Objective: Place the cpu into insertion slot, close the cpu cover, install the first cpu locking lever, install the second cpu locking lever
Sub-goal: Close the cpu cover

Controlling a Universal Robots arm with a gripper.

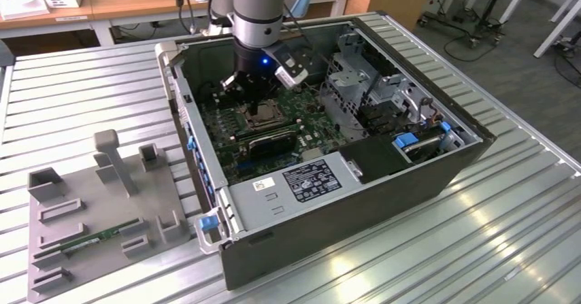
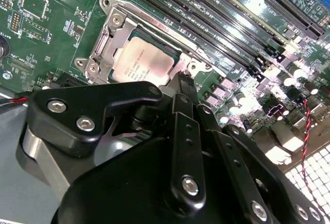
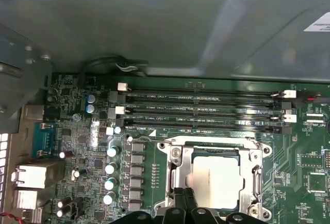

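We see the open black computer case on the slatted metal tabletop, its grey perforated drive cage close beside the arm. Black memory slots border the silver cpu cover framing the silver-tan square cpu, seated in the insertion slot. The gripper, fingers drawn together, sits at the cover's edge.

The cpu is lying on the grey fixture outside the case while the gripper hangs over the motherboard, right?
Not quite. The cpu sits in the insertion slot on the motherboard, as the first wrist view shows. The gripper does hang over the motherboard.
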